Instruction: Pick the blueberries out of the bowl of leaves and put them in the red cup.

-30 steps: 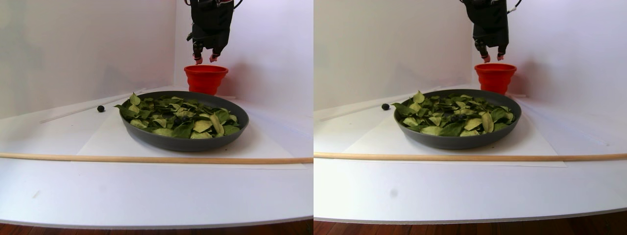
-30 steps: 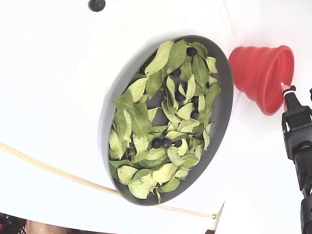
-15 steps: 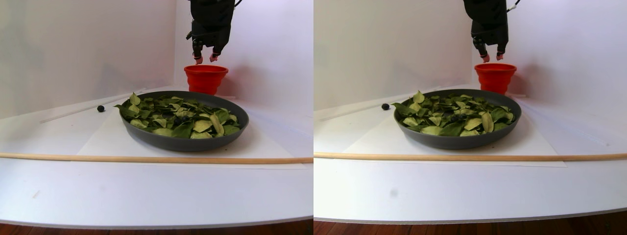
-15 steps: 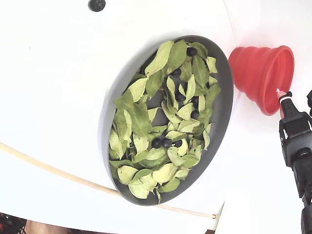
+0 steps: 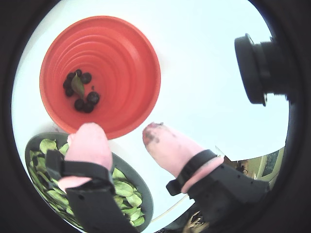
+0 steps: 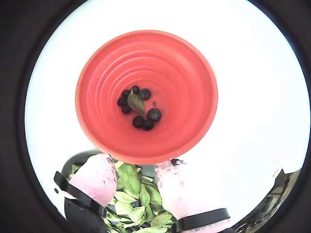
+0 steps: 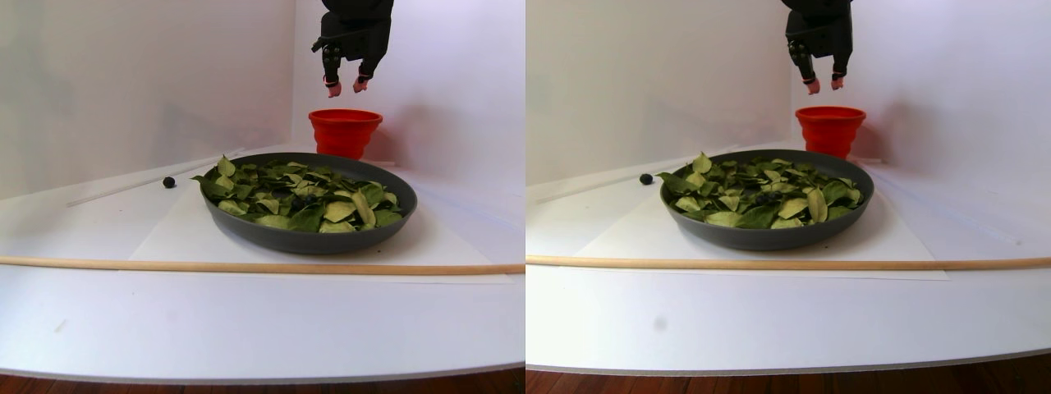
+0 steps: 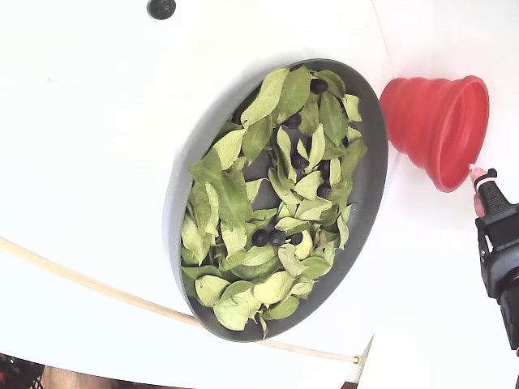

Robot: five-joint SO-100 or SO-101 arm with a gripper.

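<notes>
White table [image 7: 246,320]; gripper [image 6: 136,182] empty, jaws apart above red cup [image 6: 194,77]; blueberries [image 8: 276,237] in bowl of leaves [image 8: 369,203] small, soft, prob. roll-prone; pinch lightly across middle.

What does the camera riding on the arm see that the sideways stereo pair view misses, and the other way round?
Only a wrist view looks into the red cup: several blueberries and one small leaf lie at its bottom. Only the stereo pair view shows a wooden stick in front and a stray dark berry on the table. Both show the open, empty pincer above the cup and the bowl of leaves.
</notes>
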